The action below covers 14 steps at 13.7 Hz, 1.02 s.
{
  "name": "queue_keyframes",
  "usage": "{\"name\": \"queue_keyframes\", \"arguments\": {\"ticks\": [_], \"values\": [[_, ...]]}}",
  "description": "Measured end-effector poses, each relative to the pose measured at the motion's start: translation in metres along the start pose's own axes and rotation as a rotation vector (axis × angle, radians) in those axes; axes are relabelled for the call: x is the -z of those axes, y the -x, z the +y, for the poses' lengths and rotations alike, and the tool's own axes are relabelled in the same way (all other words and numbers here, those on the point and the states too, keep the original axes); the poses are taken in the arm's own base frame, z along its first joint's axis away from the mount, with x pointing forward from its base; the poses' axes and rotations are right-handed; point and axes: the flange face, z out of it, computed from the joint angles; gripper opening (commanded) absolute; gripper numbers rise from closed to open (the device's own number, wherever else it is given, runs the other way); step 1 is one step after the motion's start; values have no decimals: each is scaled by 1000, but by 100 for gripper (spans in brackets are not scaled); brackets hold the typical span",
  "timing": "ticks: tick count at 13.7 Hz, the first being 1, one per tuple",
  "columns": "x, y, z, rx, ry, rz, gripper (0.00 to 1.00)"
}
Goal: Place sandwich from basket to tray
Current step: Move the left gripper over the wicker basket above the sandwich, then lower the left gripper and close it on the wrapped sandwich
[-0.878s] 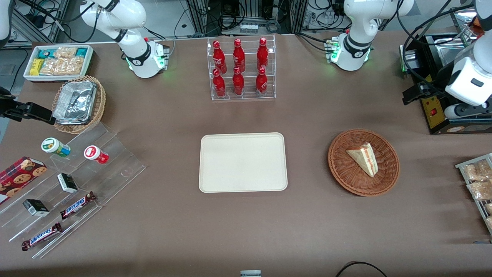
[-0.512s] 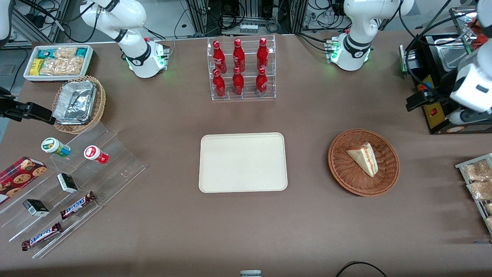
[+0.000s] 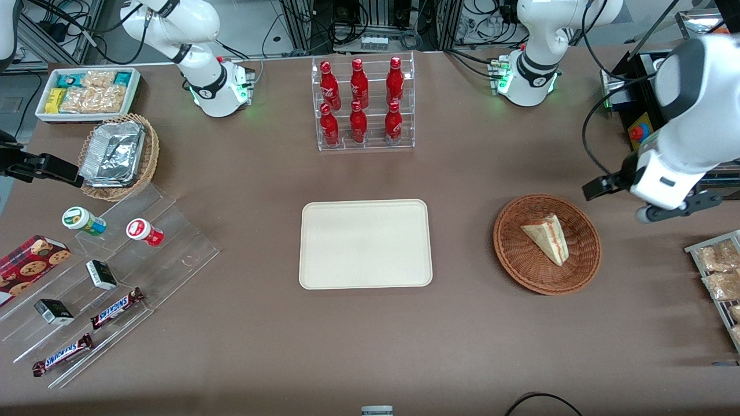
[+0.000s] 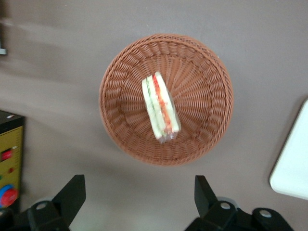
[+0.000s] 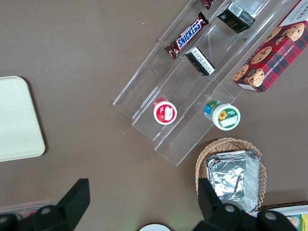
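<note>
The sandwich (image 3: 546, 237) lies in the reddish-brown wicker basket (image 3: 509, 254). The cream tray (image 3: 364, 242) lies flat mid-table, beside the basket toward the parked arm's end. My left gripper (image 3: 670, 212) hangs high above the table beside the basket, toward the working arm's end, and holds nothing. In the left wrist view the sandwich (image 4: 160, 108) shows its red, orange and green layers in the middle of the basket (image 4: 211, 120). The gripper (image 4: 137, 195) is open, its two black fingers (image 4: 72, 192) wide apart and short of the basket's rim. A corner of the tray (image 4: 293, 163) shows there too.
A black box with a red button (image 3: 647, 144) stands close to the left arm. A rack of snack packets (image 3: 720, 271) sits at the table edge by the basket. A bottle rack (image 3: 361, 104) stands farther back than the tray.
The left arm has swung from over the black box toward the basket and nearer to the front camera. The sandwich, basket and tray have not moved.
</note>
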Motion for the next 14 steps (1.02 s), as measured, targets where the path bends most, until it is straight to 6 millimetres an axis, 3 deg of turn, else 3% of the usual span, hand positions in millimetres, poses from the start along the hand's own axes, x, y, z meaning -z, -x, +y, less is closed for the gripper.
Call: {"name": "queue_keyframes", "arguments": {"ticks": [7,14], "values": [[-107,-2,22,252,41,70,100],[-168,4,22,337,32,42,100]]}}
